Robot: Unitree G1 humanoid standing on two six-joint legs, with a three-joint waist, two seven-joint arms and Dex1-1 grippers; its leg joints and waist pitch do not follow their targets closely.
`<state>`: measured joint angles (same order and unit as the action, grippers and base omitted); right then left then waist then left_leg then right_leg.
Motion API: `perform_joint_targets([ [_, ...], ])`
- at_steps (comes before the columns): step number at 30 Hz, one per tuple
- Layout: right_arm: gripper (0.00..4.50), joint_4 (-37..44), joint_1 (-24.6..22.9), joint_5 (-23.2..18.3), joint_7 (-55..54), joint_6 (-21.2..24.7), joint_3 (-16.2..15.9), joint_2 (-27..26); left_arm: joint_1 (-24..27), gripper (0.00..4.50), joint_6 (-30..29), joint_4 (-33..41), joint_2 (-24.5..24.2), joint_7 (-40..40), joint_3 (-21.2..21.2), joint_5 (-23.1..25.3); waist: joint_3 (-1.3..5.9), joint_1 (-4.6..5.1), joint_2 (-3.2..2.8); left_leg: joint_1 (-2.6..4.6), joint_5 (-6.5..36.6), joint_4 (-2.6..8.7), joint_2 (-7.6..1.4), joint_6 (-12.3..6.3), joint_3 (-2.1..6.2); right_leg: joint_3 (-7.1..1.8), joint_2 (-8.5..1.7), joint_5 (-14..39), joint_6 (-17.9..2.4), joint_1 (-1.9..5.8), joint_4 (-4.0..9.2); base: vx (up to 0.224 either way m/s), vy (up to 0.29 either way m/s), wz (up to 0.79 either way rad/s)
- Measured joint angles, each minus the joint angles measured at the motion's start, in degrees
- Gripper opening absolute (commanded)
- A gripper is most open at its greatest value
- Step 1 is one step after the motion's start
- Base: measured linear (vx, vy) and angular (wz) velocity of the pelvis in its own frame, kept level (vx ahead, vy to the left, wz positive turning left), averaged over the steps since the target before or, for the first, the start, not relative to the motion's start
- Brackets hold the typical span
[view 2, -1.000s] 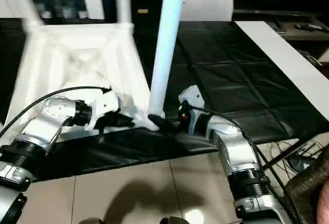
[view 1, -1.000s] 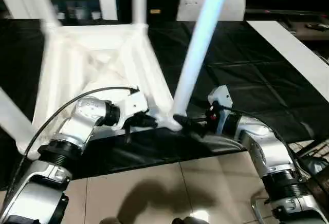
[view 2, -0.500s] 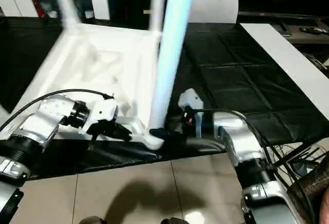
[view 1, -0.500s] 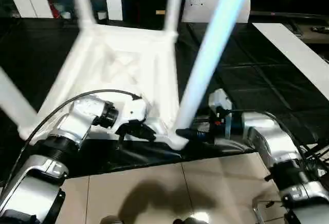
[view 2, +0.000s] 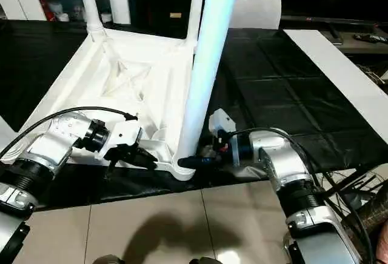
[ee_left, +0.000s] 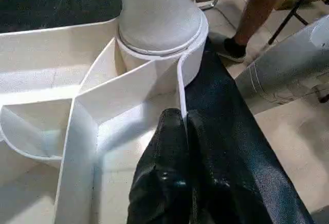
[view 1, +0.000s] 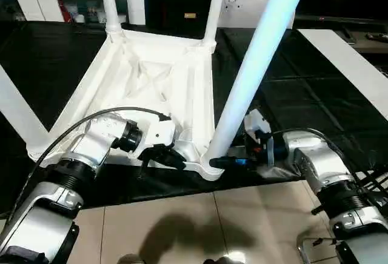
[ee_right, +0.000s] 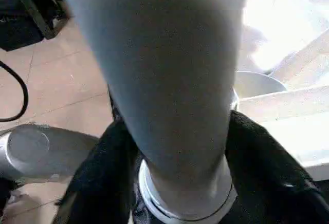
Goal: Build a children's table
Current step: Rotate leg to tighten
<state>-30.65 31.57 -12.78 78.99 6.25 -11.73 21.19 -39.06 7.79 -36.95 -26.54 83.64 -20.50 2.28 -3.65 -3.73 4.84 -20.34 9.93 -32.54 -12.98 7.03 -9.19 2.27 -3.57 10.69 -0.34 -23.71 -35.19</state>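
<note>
The white tabletop point(view 1: 145, 70) lies upside down on a black mat, ribbed underside up, with legs standing in its corner sockets. The nearest leg point(view 1: 254, 58) rises from the near right corner socket point(ee_left: 159, 8). My right gripper point(view 1: 215, 162) reaches in from the right at that leg's base. Its black fingers point(ee_right: 97, 178) press on both sides of the leg point(ee_right: 169, 80). My left gripper point(ee_left: 181, 116) is shut on the tabletop's thin rim just left of that corner. Two far legs point(view 1: 108, 0) point(view 1: 215, 0) and a near left one point(view 1: 18, 115) also stand up.
A flat white strip point(view 1: 345, 58) lies on the mat point(view 1: 303, 94) at the right, and a white pillow-like block point(view 1: 239, 3) stands at the back. Beige floor tiles point(view 1: 182, 221) begin at the mat's front edge. A person's leg and shoe point(ee_left: 252, 18) stand close by.
My right gripper's fingers have closed in on the base of the near right leg. The left gripper has kept its pinch on the rim. The head camera has shifted.
</note>
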Motion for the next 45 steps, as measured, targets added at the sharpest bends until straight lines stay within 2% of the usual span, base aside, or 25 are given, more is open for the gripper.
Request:
perform_joint_targets([
  [2,2.08,0.0,0.0,0.0,0.0,-0.1,0.0,0.0,0.0,0.0,0.0,0.0,0.0,0.0,-0.1,0.0,0.01,-0.03,0.01,0.0,0.0,-0.03,0.0,0.0,0.0,0.0,0.0,0.0,0.0,0.0,-0.03,0.0,0.0,0.0],
  [8,1.97,0.2,-0.4,-0.1,-0.6,0.4,0.2,-0.1,0.0,0.0,-1.7,0.0,0.9,-0.8,0.1,0.0,0.01,-0.27,0.02,0.05,0.0,-0.08,0.0,0.0,0.0,-0.02,0.0,0.0,0.0,0.04,-0.08,0.0,0.0,0.0],
  [12,1.96,2.2,-3.2,-0.1,-7.3,2.7,2.7,-2.8,0.2,0.0,-6.5,0.0,2.4,-5.4,1.7,0.2,0.0,-0.44,0.0,0.32,0.1,-0.13,-0.01,0.21,-0.02,-0.02,-0.02,-0.1,-0.2,0.4,-0.12,0.0,0.0,0.0],
  [15,1.96,3.0,-4.2,1.0,-16.1,4.2,4.4,-5.9,0.5,0.0,-10.6,0.0,3.4,-10.3,3.2,0.8,0.0,0.42,-0.01,0.44,0.1,-0.14,0.0,0.25,-0.02,-0.02,-0.03,0.0,0.1,0.58,-0.02,-0.064,0.0,-0.03],
  [18,1.95,2.1,-4.3,3.2,-29.9,4.5,7.3,-12.2,0.7,0.0,-15.3,0.0,5.6,-17.7,5.3,2.2,0.0,2.19,-0.01,0.46,0.1,-0.12,0.02,0.25,0.05,0.05,-0.02,0.0,0.1,0.48,0.18,-0.067,0.002,-0.06],
  [22,1.94,-0.6,-2.4,4.7,-43.0,4.8,9.8,-17.9,0.7,0.0,-19.9,-0.1,9.0,-25.3,7.2,2.5,0.0,3.63,0.0,0.4,0.1,-0.1,0.1,0.24,0.23,0.17,-0.01,0.0,0.1,0.4,0.67,-0.028,0.006,-0.05],
  [25,1.94,-2.4,-0.2,6.1,-51.8,5.6,11.4,-21.6,0.3,0.0,-22.5,-0.1,10.9,-30.1,8.5,2.9,-0.04,4.2,-0.06,0.33,0.1,-0.03,0.11,0.24,0.44,0.35,0.06,0.0,0.1,0.24,1.27,0.0,0.0,0.0],
  [28,1.94,-2.9,0.6,6.6,-57.4,6.2,12.8,-24.4,0.3,0.0,-23.6,-0.1,12.1,-32.7,9.4,3.1,-0.03,4.46,-0.05,0.27,0.1,-0.04,0.19,0.23,0.36,0.14,0.06,0.0,0.1,0.16,1.37,0.0,0.0,0.0],
  [32,1.94,-3.2,1.3,7.3,-59.9,6.6,13.6,-25.7,0.2,0.0,-24.6,-0.1,12.9,-34.0,10.0,3.2,-0.03,4.58,-0.04,0.27,0.1,-0.05,0.2,0.23,0.32,0.06,0.06,0.0,0.1,0.13,1.37,0.0,0.0,0.0],
  [33,2.29,-3.2,1.3,7.7,-60.0,6.4,13.6,-25.7,0.1,0.0,-24.7,-0.1,13.0,-34.0,10.1,3.2,-0.04,4.57,-0.05,0.27,0.1,-0.04,0.2,0.23,0.32,0.05,0.07,0.0,0.0,0.13,1.35,0.0,0.0,0.0],
  [35,2.64,-3.3,1.3,7.8,-60.0,5.8,13.6,-25.8,0.1,0.0,-24.7,0.0,13.1,-34.0,10.1,3.2,-0.05,4.55,-0.08,0.27,0.1,0.01,0.2,0.23,0.3,0.04,0.07,0.0,0.0,0.1,1.3,0.0,0.0,0.0],
  [42,3.26,-1.3,-0.7,7.7,-58.0,3.7,13.6,-25.8,0.2,0.0,-22.5,0.5,12.5,-32.7,9.2,3.7,-0.08,4.17,-0.12,0.25,0.1,0.11,0.18,0.23,0.24,0.01,0.08,-0.7,-0.2,0.02,1.1,0.0,0.0,0.0],
  [45,3.58,1.5,-3.1,7.4,-52.1,3.3,12.3,-22.9,0.5,0.0,-21.0,1.5,11.2,-30.2,8.4,3.7,-0.08,3.73,-0.13,0.23,0.1,0.32,0.13,0.24,0.2,0.04,0.1,-1.0,-0.1,-0.08,1.08,0.0,0.0,0.0],
])
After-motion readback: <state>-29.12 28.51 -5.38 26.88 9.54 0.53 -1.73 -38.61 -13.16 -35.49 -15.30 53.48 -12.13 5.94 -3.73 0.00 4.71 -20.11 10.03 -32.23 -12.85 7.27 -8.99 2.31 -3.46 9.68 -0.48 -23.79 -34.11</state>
